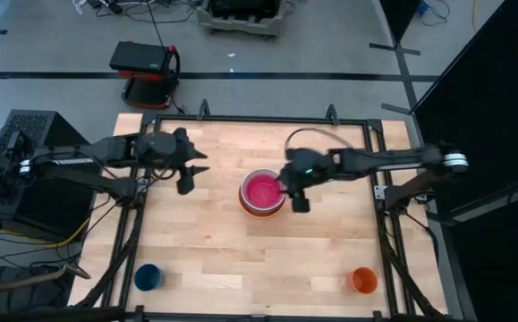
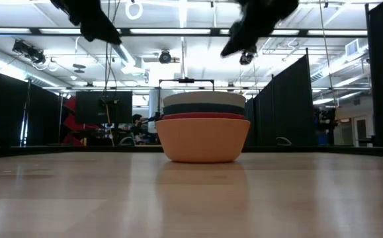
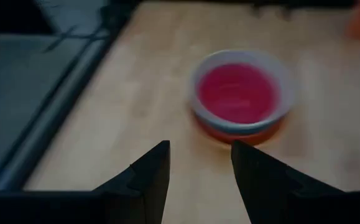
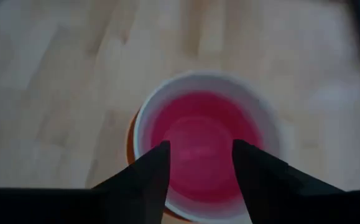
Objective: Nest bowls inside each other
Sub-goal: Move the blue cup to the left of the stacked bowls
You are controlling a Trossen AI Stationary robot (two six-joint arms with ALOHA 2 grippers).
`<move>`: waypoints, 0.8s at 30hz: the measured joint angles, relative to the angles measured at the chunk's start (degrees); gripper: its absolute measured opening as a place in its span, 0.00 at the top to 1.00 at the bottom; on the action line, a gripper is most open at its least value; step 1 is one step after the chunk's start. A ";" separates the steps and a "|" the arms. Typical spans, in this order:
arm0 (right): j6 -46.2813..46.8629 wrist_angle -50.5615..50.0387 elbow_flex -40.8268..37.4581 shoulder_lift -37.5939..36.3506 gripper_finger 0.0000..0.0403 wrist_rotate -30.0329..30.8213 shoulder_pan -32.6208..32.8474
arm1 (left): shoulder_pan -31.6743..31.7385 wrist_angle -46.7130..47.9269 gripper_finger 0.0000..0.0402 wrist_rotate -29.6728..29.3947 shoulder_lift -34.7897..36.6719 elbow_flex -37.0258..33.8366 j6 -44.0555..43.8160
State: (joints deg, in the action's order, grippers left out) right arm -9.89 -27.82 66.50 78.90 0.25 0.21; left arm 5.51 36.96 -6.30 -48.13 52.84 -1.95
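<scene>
The bowls stand nested in one stack [image 1: 262,192] at the table's middle. In the low view a yellow-orange bowl [image 2: 203,142] sits at the bottom, with a red-orange rim [image 2: 203,117], a dark teal rim [image 2: 203,108] and a white bowl [image 2: 203,99] above it. A magenta pink bowl [image 4: 201,134] lies inside the white one [image 4: 143,118]. My right gripper [image 1: 296,199] hangs open above the stack's right edge, clear of it [image 2: 244,39]. My left gripper [image 1: 189,179] stands open, raised, well to the left of the stack [image 3: 242,93].
A small blue round container [image 1: 148,276] stands near the front left corner. An orange one [image 1: 363,280] stands near the front right corner. Black frame rails [image 1: 377,192] run along the table's sides. The bare wood between the stack and the front edge [image 1: 259,259] is free.
</scene>
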 joint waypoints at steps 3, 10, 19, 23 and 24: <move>1.83 -1.20 -0.12 -5.90 0.65 0.03 0.60 | -2.21 0.38 0.61 5.01 3.51 -0.22 -0.86; 7.61 -4.50 -0.19 -9.24 0.67 1.06 9.98 | -13.48 0.34 0.61 8.99 6.59 -5.33 -12.71; 15.03 -8.65 -0.25 -13.32 0.70 2.40 22.16 | -27.98 0.28 0.61 14.11 10.56 -11.90 -27.94; 16.13 -8.69 -0.26 -12.84 0.72 5.83 26.92 | -35.77 -0.30 0.62 14.94 9.54 -14.71 -37.41; 16.16 -8.76 -0.26 -12.55 0.72 7.18 27.70 | -37.81 -0.26 0.63 15.01 8.88 -15.02 -40.29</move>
State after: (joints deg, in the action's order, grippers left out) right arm 6.27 -36.58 66.24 66.35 7.43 27.90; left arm -32.30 36.70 8.71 -39.25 37.82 -42.23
